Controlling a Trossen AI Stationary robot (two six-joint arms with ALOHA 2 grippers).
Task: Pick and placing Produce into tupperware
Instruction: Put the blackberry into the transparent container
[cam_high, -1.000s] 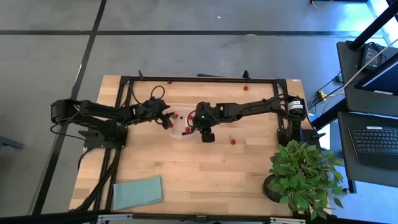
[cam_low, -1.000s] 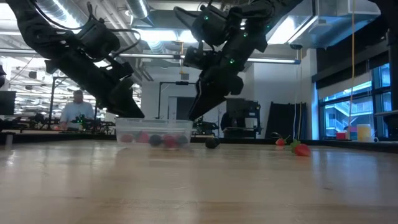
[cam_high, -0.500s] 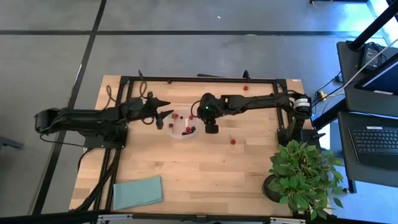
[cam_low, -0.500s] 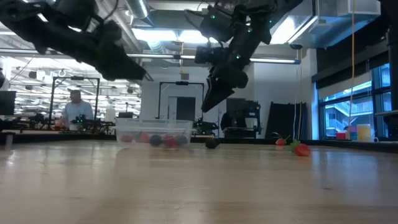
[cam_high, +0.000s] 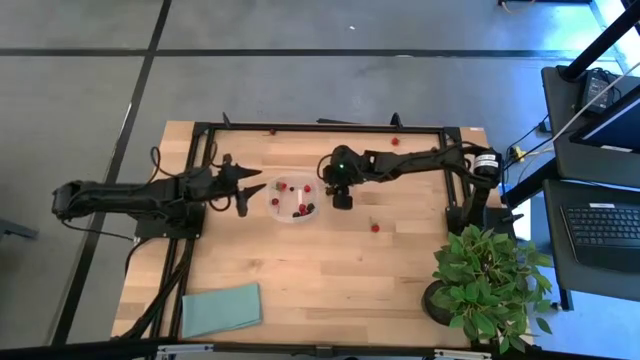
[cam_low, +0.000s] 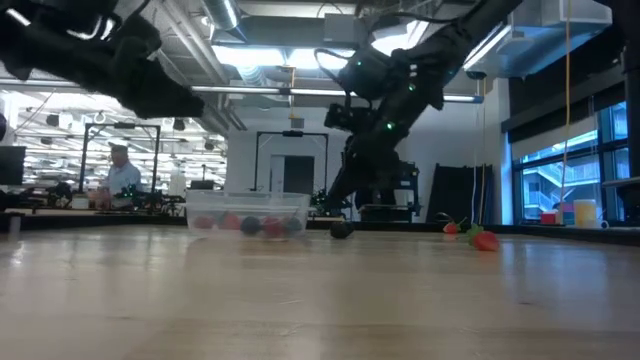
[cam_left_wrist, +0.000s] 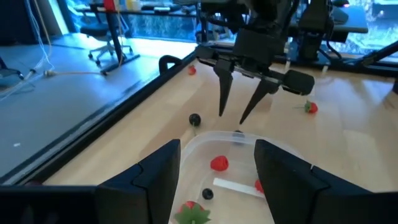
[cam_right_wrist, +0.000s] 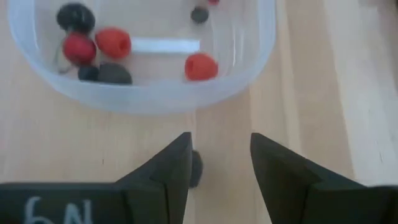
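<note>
The tupperware, a small clear container, stands on the wooden table with several red and dark pieces of produce inside. A loose dark berry lies on the table just beyond the container's right side. My right gripper hovers open over that spot, pointing steeply down, and in its wrist view the berry shows beside one finger. My left gripper is open and raised, left of the container, pointing almost level at it. More red berries lie loose on the table.
A black frame runs around most of the table. A teal cloth lies at the near left, and a potted plant stands at the near right corner. Bare wood lies between the container and the near edge.
My left gripper has drawn back from the container toward the table's left edge, risen and tipped up to nearly level. My right gripper has moved from the container's near right corner toward the far edge, along its right side. The container and its berries have stayed put.
</note>
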